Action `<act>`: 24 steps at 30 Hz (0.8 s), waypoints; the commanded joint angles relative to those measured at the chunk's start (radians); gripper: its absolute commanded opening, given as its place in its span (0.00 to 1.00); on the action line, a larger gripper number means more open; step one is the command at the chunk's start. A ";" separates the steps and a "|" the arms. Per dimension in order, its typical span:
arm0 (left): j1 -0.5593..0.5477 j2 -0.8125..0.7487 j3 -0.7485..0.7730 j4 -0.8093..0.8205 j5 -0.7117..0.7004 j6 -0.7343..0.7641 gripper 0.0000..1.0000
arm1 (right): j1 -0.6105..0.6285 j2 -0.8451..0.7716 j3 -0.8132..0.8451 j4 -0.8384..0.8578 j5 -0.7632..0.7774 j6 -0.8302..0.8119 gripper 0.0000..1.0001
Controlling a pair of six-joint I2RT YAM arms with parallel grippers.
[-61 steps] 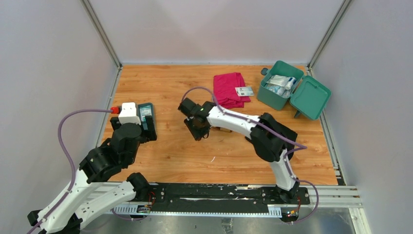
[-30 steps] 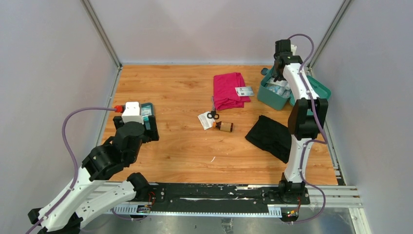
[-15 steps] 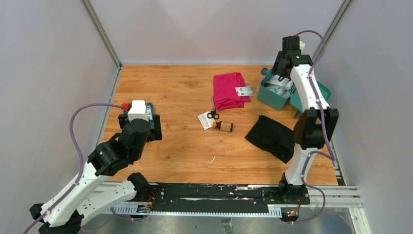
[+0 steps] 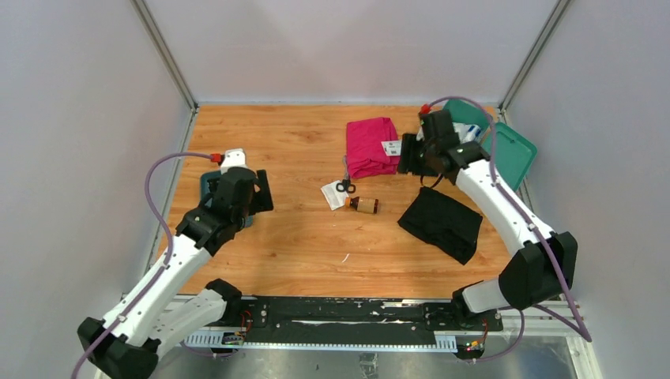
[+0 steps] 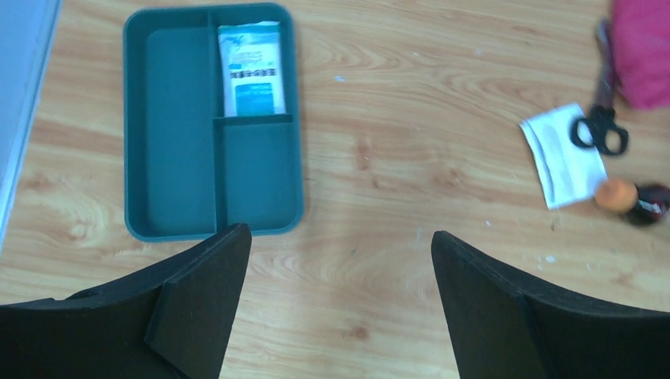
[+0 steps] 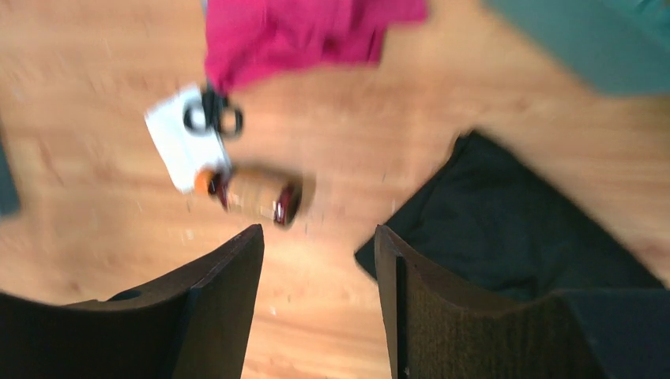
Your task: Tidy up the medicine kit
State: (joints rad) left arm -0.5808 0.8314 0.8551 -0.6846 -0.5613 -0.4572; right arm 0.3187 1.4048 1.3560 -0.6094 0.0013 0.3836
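A teal divided tray (image 5: 182, 158) holds one white-and-blue packet (image 5: 253, 67); in the top view the tray (image 4: 207, 186) is mostly hidden under my left arm. My left gripper (image 5: 338, 237) is open and empty over bare wood right of the tray (image 4: 257, 193). Scissors (image 4: 344, 185), a white packet (image 4: 332, 195) and a brown bottle (image 4: 363, 205) lie mid-table. My right gripper (image 6: 318, 237) is open and empty, above the floor between the bottle (image 6: 253, 193) and a black cloth (image 6: 513, 221). The teal kit box (image 4: 466, 118) stands open behind it.
A pink cloth (image 4: 369, 146) with a small card (image 4: 396, 147) on its edge lies at the back centre. The black cloth (image 4: 441, 223) lies right of centre. The box lid (image 4: 513, 154) lies open at the right wall. The right wrist view is blurred.
My right arm has swung from above the teal box down and left, over the table near the pink cloth. My left gripper has moved forward and right, off the tray.
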 commanded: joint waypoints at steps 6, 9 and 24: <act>0.398 0.205 -0.100 0.211 0.407 -0.132 0.88 | 0.194 -0.134 -0.316 -0.084 -0.002 0.040 0.58; 0.432 0.303 -0.125 0.288 0.447 -0.137 0.84 | 0.206 -0.182 -0.371 -0.090 -0.002 0.049 0.58; 0.441 0.634 -0.048 0.378 0.237 0.025 0.51 | 0.206 -0.308 -0.404 -0.141 0.057 0.043 0.58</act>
State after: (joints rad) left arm -0.1482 1.4197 0.7708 -0.3599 -0.2993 -0.4854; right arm 0.5125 1.1114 0.9668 -0.7113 0.0288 0.4225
